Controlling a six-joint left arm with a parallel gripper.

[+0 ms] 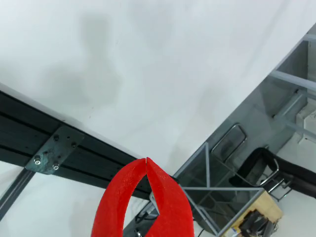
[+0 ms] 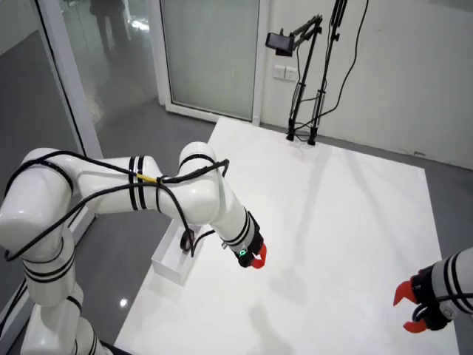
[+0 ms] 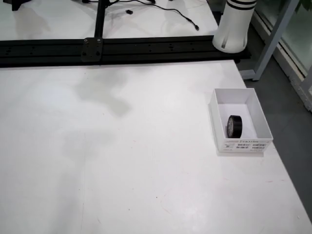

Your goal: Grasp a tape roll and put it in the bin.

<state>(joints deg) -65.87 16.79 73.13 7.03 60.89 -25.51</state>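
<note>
Tape roll already in the bin

In the overhead view the tabletop (image 3: pixel 122 161) is bare on the left; at right the tape roll (image 3: pixel 234 126) stands on its edge inside the bin (image 3: pixel 260 117) (hole axis sideways). The task seems done; the red gripper (image 1: pixel 147 160) is closed, holding nothing.

Arm: white, black-banded, cabled, reaching from the left over the counter (image 2: pixel 347 222) | hand (image 2: pixel 258 257): red, tips together, above bare white surface | bin (image 2: pixel 171 260): white, at the counter's left edge, partly behind the arm | second red hand (image 2: pixel 411 309): lower right, fingers apart | camera stand (image 2: pixel 304 81): far edge.
</note>
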